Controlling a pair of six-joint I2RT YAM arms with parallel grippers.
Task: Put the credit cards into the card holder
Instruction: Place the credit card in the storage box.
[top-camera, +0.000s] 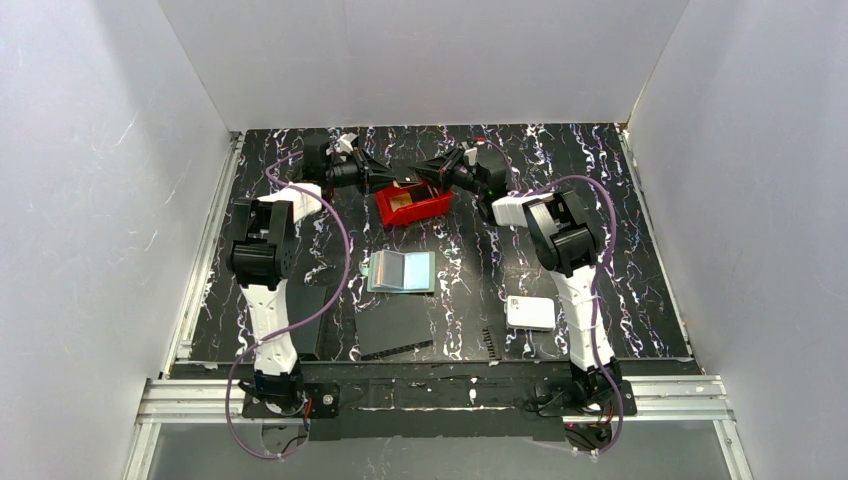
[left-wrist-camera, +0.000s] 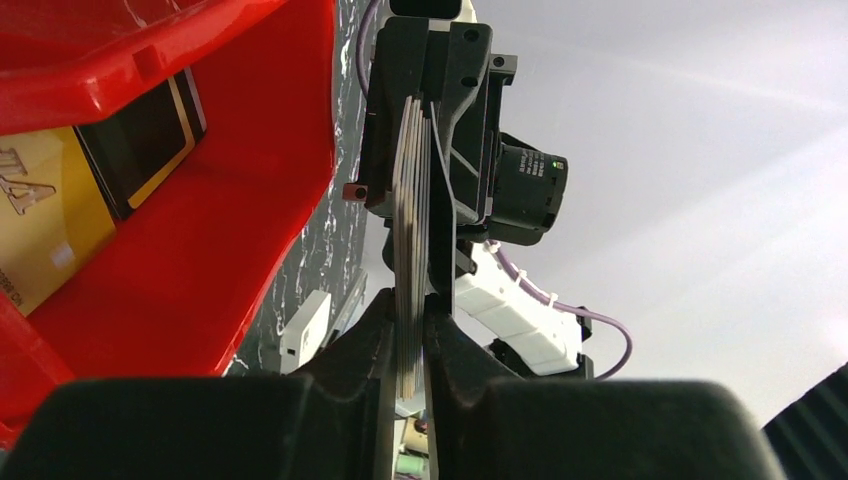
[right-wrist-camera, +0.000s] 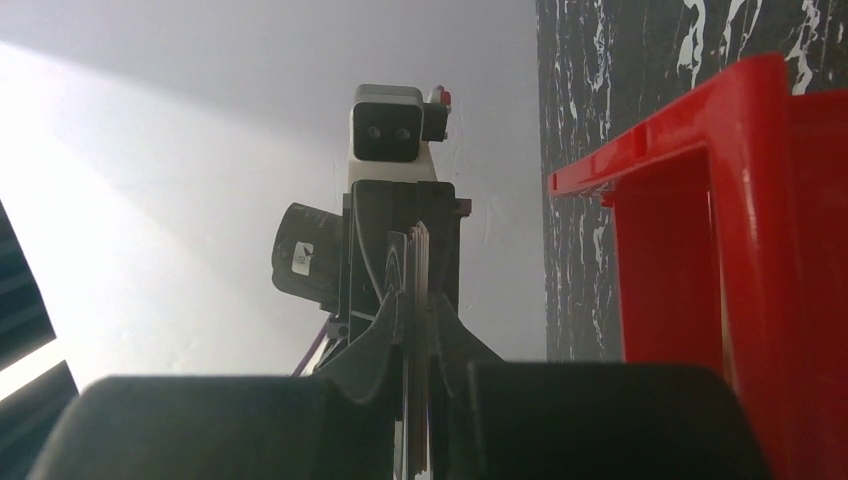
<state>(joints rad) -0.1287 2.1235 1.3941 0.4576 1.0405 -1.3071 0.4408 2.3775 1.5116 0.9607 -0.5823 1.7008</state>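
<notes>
Two-ended pinch on the credit cards (left-wrist-camera: 412, 220)
My left gripper (left-wrist-camera: 412, 312) and right gripper (right-wrist-camera: 415, 312) both clamp the stack edge-up by the red bin (top-camera: 430, 208); open card holder (top-camera: 401, 271) lies back toward my bases.

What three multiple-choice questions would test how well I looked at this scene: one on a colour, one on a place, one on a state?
1. What colour is the open-topped plastic bin under the meeting jaws?
A. blue
B. green
C. red

2. Where is the grey-green folding card holder?
A. in the bin
B. open on the black marbled tabletop, between the arms
C. in the right arm's jaws

3. How do the two arms' jaws stand?
A. both shut on one thin stack of flat cards
B. both open and empty
C. only the left shut

Answers:
1 C, its walls show red in every view.
2 B, the top view shows it lying spread open.
3 A, each wrist view shows its jaws pinching the stack edge-on.
</notes>
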